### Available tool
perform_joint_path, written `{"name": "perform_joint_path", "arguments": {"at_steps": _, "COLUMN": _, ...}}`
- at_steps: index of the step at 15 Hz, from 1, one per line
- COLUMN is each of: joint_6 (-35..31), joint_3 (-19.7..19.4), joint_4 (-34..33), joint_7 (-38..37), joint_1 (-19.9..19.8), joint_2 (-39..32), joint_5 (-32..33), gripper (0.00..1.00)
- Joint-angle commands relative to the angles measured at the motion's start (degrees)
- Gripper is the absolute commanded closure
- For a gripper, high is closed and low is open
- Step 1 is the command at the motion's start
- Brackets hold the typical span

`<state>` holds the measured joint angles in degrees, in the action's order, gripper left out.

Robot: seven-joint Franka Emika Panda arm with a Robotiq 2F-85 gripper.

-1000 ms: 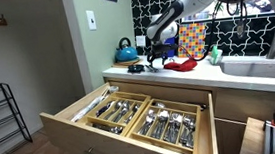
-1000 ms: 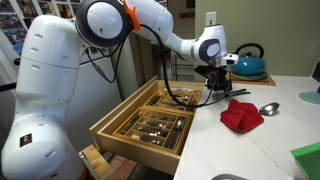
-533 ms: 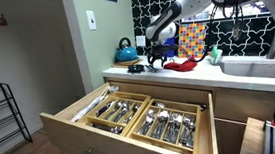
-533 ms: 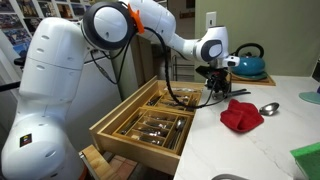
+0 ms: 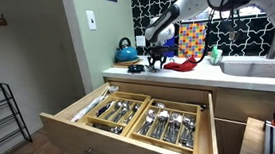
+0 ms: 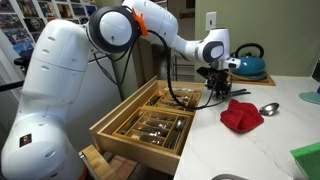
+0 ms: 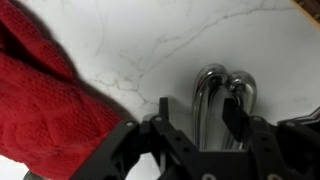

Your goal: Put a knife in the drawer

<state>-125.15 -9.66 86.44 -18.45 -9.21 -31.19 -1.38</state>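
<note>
Gripper down on the counter over the cutlery; open drawer off to one side and lower.

The drawer (image 5: pixel 131 116) stood pulled fully out below the counter (image 6: pixel 270 140), its wooden compartments full of flatware, in both exterior views. My arm reached over the counter with the gripper (image 6: pixel 213 86) pointing down near the counter edge, the red cloth (image 6: pixel 240 115) just beside it and a blue kettle (image 6: pixel 249 64) behind. In the wrist view the cloth (image 7: pixel 50 100) filled one side, and shiny rounded cutlery pieces (image 7: pixel 225 95) lay on the marble right between the fingers (image 7: pixel 235 115), long axis running roughly along the view's vertical. I could not tell whether any of them was a knife. The jaws looked spread, astride the metal, not yet pinching it. My judgement: close here, lift, then carry towards the drawer.
</note>
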Motion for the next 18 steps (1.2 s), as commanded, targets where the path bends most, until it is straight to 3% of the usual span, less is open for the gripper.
{"name": "perform_joint_path", "arguments": {"at_steps": 1, "joint_6": 2.72, "joint_3": -0.06, "joint_4": -2.69, "joint_7": -0.27, "joint_1": -0.47, "joint_2": -1.83, "joint_5": -1.33, "gripper": 0.48}}
{"name": "perform_joint_path", "arguments": {"at_steps": 3, "joint_6": 3.25, "joint_3": -0.04, "joint_4": -3.26, "joint_7": -0.07, "joint_1": -0.49, "joint_2": -2.31, "joint_5": -1.34, "gripper": 0.58}}
{"name": "perform_joint_path", "arguments": {"at_steps": 5, "joint_6": 3.58, "joint_3": -0.08, "joint_4": -3.57, "joint_7": -0.11, "joint_1": -0.44, "joint_2": -2.58, "joint_5": -1.23, "gripper": 0.87}}
{"name": "perform_joint_path", "arguments": {"at_steps": 7, "joint_6": 4.07, "joint_3": -0.13, "joint_4": -4.05, "joint_7": -0.1, "joint_1": -0.38, "joint_2": -2.89, "joint_5": -1.04, "gripper": 0.99}}
{"name": "perform_joint_path", "arguments": {"at_steps": 11, "joint_6": 5.31, "joint_3": -0.65, "joint_4": -4.08, "joint_7": -1.07, "joint_1": -0.07, "joint_2": -2.54, "joint_5": -0.42, "gripper": 0.95}}
{"name": "perform_joint_path", "arguments": {"at_steps": 18, "joint_6": 0.45, "joint_3": -1.94, "joint_4": 2.3, "joint_7": -1.85, "joint_1": 0.88, "joint_2": 3.92, "joint_5": 1.15, "gripper": 0.95}}
